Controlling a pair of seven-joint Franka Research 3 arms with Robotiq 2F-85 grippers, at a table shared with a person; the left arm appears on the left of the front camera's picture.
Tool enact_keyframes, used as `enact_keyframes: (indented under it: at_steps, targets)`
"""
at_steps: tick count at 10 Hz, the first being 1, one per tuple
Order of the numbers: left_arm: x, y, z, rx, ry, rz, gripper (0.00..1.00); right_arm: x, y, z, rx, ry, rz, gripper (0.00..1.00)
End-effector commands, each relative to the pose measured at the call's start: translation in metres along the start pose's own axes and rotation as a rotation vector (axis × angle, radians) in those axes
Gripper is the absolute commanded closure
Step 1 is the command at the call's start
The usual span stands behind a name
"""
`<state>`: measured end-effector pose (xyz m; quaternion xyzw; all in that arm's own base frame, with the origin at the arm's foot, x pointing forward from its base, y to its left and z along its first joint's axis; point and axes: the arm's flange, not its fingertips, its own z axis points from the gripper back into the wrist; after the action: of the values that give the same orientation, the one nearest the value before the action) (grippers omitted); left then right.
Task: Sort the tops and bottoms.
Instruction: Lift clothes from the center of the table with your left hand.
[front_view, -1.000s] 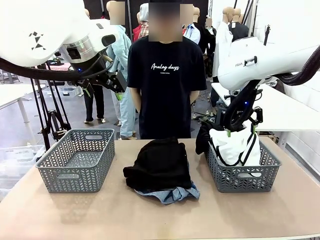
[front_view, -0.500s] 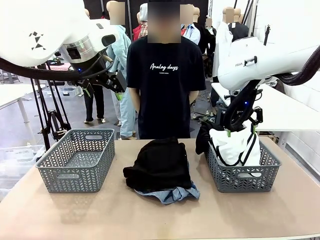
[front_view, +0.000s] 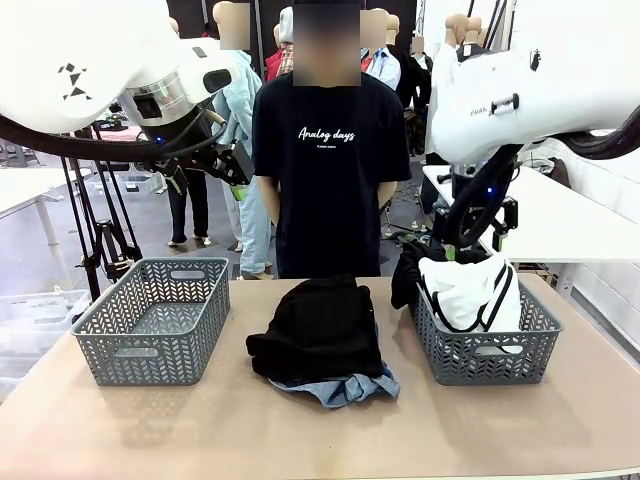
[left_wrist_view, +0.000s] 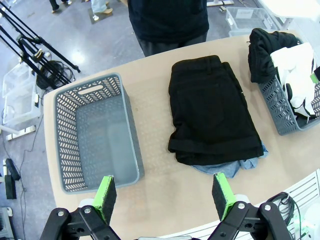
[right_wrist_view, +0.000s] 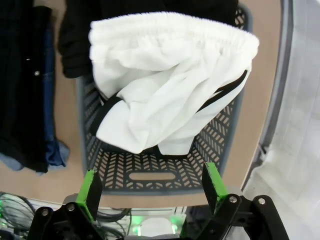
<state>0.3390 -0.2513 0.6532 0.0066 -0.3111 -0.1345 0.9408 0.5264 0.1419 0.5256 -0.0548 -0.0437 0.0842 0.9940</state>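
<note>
Beneath the right end effector (right_wrist_view: 150, 172) lies the white garment (right_wrist_view: 165, 80).

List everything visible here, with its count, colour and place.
baskets: two, grey, one at the table's left, one at its right
white garment: one, white with black piping, in the right basket
black garments: two, black, one mid-table, one over the right basket's rim
denim garment: one, faded blue, under the mid-table black one
table: one, tan
person: one, black T-shirt, far side
left gripper: open, raised over the table
right gripper: open, above the right basket
</note>
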Motion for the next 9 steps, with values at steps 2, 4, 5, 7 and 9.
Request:
enact_keyframes:
  at_steps: [2, 4, 5, 7, 9]
  targets:
    - [-0.001, 0.003, -0.001, -0.007, -0.012, 0.0, 0.0, -0.042, -0.024, 0.017, 0.096, -0.174, 0.162, 0.0]
    - [-0.001, 0.003, -0.001, -0.007, -0.012, 0.0, 0.0, -0.088, -0.051, 0.03, 0.193, -0.332, 0.346, 0.0]
    - [-0.001, 0.003, -0.001, -0.007, -0.012, 0.0, 0.0, -0.109, -0.064, 0.03, 0.232, -0.402, 0.428, 0.0]
    - [-0.001, 0.003, -0.001, -0.007, -0.012, 0.0, 0.0, -0.136, -0.078, 0.03, 0.264, -0.48, 0.509, 0.0]
    - [-0.001, 0.003, -0.001, -0.007, -0.012, 0.0, 0.0, -0.146, -0.084, 0.039, 0.292, -0.535, 0.572, 0.0]
